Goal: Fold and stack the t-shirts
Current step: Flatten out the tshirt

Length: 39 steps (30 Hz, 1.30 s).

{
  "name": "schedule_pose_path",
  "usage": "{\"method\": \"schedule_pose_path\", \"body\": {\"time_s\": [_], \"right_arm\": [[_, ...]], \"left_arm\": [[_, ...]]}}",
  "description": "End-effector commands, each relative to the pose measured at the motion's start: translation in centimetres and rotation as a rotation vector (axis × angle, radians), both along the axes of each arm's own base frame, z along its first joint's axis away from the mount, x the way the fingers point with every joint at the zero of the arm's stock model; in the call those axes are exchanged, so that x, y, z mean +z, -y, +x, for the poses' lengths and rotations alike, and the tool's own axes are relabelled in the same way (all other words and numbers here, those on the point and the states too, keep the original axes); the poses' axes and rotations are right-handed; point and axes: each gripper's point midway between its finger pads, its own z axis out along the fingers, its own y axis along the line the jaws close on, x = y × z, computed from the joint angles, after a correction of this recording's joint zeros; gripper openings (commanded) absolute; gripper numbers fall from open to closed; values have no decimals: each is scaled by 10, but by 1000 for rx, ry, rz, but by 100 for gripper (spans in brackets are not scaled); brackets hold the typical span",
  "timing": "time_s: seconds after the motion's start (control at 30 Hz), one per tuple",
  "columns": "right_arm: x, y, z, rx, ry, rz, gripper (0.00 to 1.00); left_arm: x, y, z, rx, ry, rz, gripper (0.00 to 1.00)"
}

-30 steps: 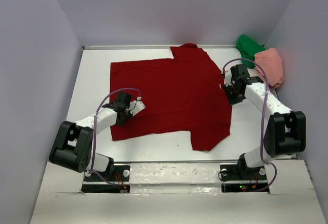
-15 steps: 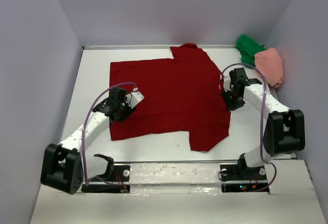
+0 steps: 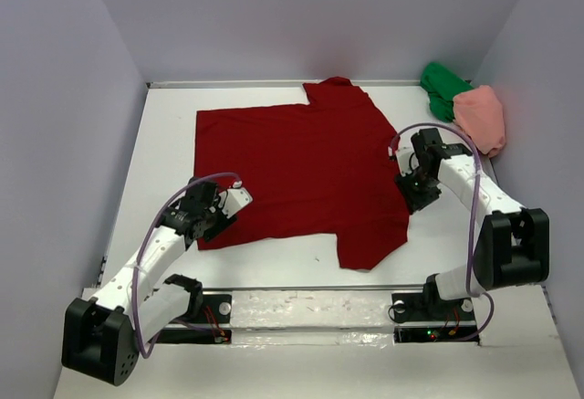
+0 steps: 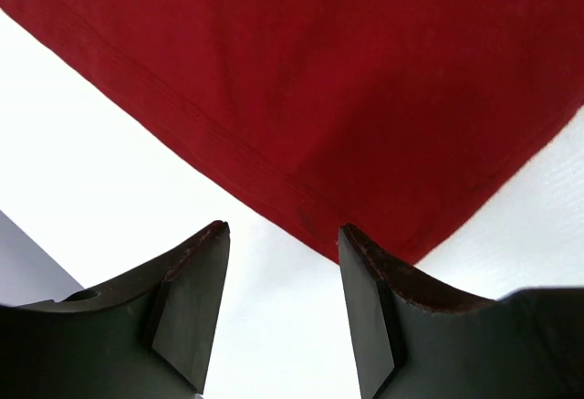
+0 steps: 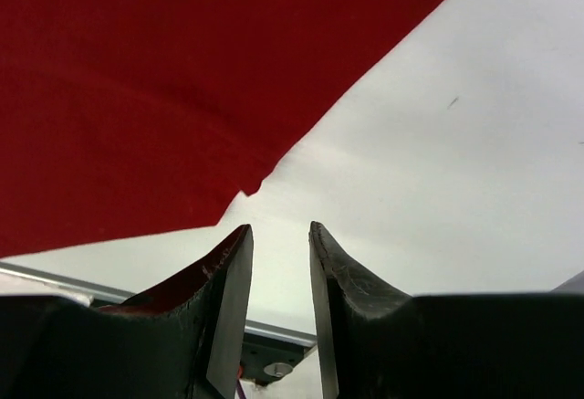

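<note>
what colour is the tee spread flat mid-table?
Plain dark red, no print. The dark red fabric t-shirt shows best in the top external view.

White table [image 3: 162, 148], pale lilac walls [image 3: 310, 15] rising at table's left, back and right sides, soft even light, faint shadows on table

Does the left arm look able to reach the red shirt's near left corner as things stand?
Probably yes: the left gripper is open right at the red shirt, beside that corner, with nothing lying between.
</note>
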Motion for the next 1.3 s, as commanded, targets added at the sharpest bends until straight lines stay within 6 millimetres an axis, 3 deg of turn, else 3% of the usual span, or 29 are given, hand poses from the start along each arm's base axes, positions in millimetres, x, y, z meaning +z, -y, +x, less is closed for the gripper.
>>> {"method": "schedule_pose_path", "body": {"time_s": [0.0,0.3,0.77,1.27], "right_arm": [[-3,-5,-22,71,-56,27,37],[-30,-10,-34,120,-160,62,38],[-50,-19,-40,168,-232,74,41],[-69,-16,-19,151,-223,41,43]], "left_arm": [[-2,-6,-6,-1,-2,21,63],[2,-4,-4,15,20,5,63],[4,-8,-2,49,42,6,63],[6,-8,-1,58,58,3,63]]}}
